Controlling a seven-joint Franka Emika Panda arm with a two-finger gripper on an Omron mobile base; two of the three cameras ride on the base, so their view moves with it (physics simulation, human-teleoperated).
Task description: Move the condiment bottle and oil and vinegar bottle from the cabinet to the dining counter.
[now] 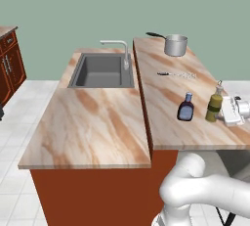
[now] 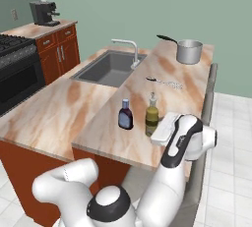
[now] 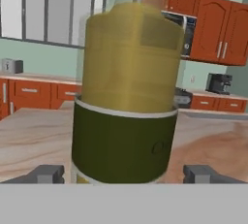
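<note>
- Hand view: oil and vinegar bottle [image 3: 125,97] upright, close up, standing between the two finger tips [image 3: 47,173]; clear gaps on both sides, so the jaws are spread and hold nothing.
- Left base view: the same bottle [image 1: 214,104] stands on the dining counter [image 1: 168,98] near its right edge, gripper [image 1: 225,111] just beside it.
- Condiment bottle [image 1: 186,107] upright just left of it, apart.
- Pot [image 1: 175,45] at the counter's far end; sink [image 1: 101,70] in the neighbouring slab.
</note>
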